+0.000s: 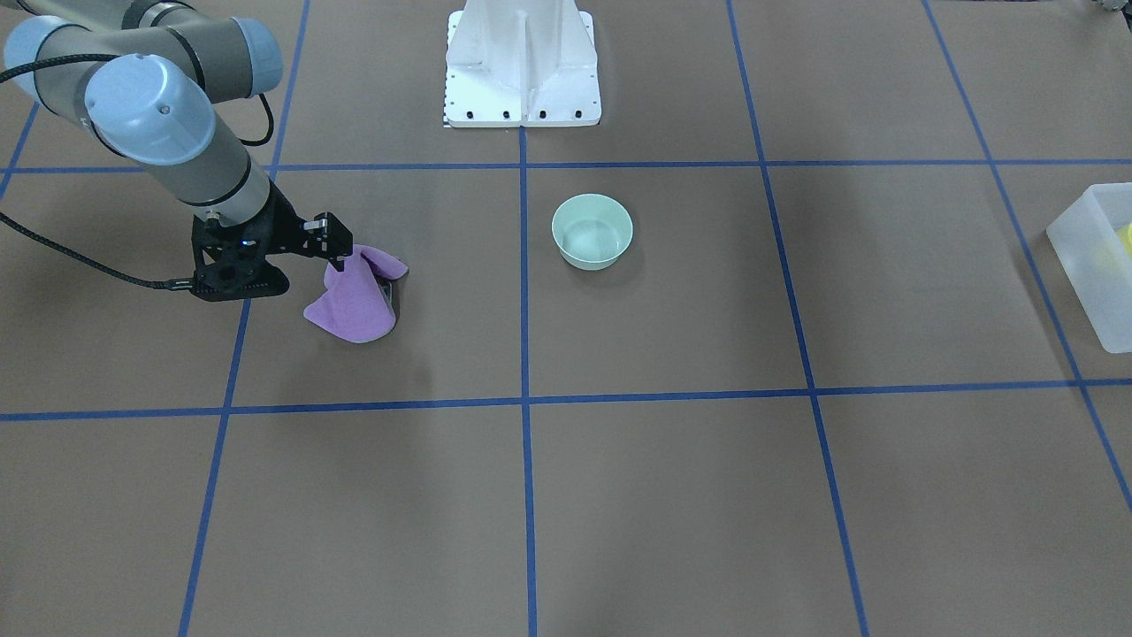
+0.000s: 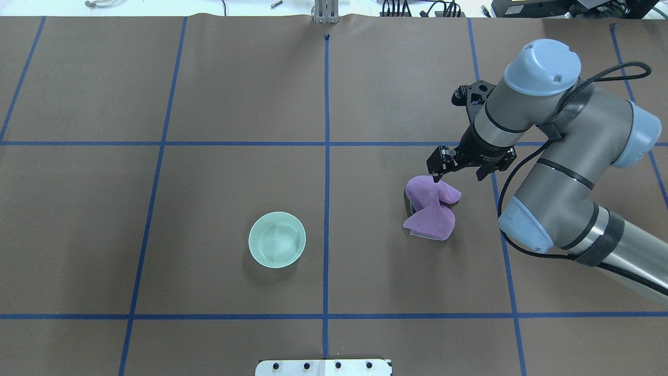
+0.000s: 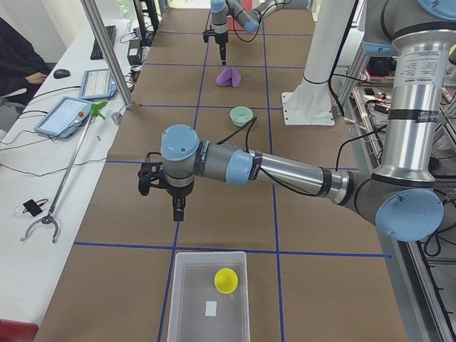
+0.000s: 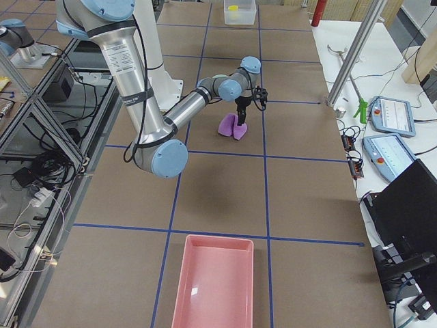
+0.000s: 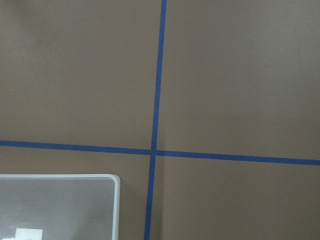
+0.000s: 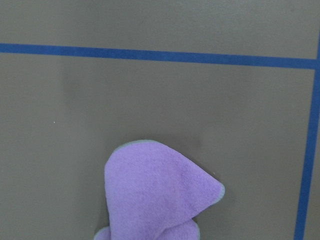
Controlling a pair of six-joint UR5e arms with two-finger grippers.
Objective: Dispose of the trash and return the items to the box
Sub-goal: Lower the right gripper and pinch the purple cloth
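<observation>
The mint-green bowl [image 1: 592,232] [image 2: 276,239] stands upright and empty near the table's middle. The yellow cup [image 3: 226,280] lies inside the frosted white box [image 3: 192,303] [image 1: 1092,265] at the table's left end. A purple cloth [image 1: 354,301] [image 2: 430,211] lies crumpled on the right side. My right gripper [image 1: 340,261] [image 2: 437,180] points down and is open above the cloth. My left gripper [image 3: 177,212] hangs above the table just short of the box. It shows only in the exterior left view, so I cannot tell whether it is open.
The white robot pedestal [image 1: 522,71] stands at the table's robot side. A pink tray [image 4: 215,280] lies at the table's right end. The box corner [image 5: 60,205] shows in the left wrist view. Tablets and a grabber tool [image 3: 71,114] lie on the side bench.
</observation>
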